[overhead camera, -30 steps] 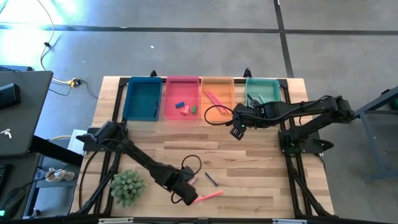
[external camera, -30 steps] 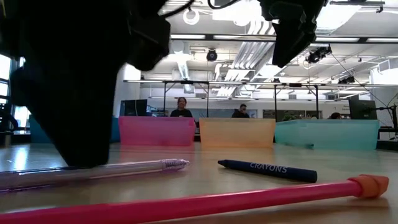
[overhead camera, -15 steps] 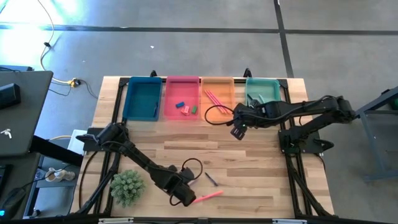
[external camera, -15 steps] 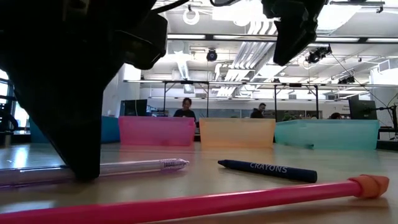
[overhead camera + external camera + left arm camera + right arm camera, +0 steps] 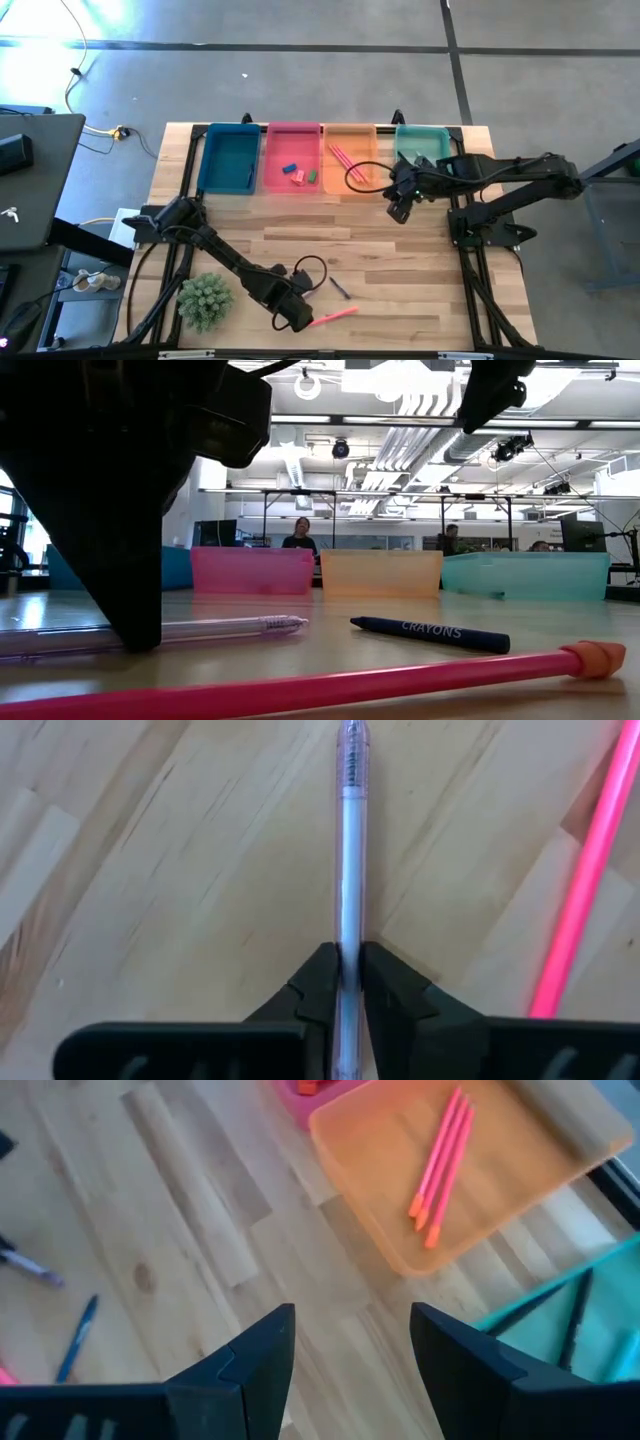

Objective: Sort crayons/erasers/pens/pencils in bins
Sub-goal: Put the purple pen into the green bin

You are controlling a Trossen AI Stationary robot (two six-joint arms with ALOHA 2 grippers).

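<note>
My left gripper (image 5: 291, 314) is down at the table near its near edge, shut on a clear pen (image 5: 350, 870) that lies on the wood. A blue crayon (image 5: 430, 632) and a long pink pencil (image 5: 350, 685) lie beside it on the table. At the far edge stand the blue bin (image 5: 229, 158), the pink bin (image 5: 293, 135) with small erasers (image 5: 298, 176), the orange bin (image 5: 352, 180) with pink pencils (image 5: 440, 1165), and the teal bin (image 5: 421, 146). My right gripper (image 5: 401, 207) hangs open and empty above the table before the orange and teal bins. My left gripper pinches the clear pen's barrel (image 5: 350, 935) between its two fingertips (image 5: 322, 982), which point down from above and close across the barrel. The pen's tip end (image 5: 285, 624) sticks out past the fingers, and the pen lies along the table.
A green spiky plant (image 5: 204, 298) stands at the near left corner. The left arm's black cable (image 5: 305, 265) loops over the table. Bare wood lies between the bins and the loose sticks. People show in the room behind the bins.
My left gripper has gone down onto the clear pen, which still lies on the table. My right gripper has gone toward the table's right edge and a little up, still open.
</note>
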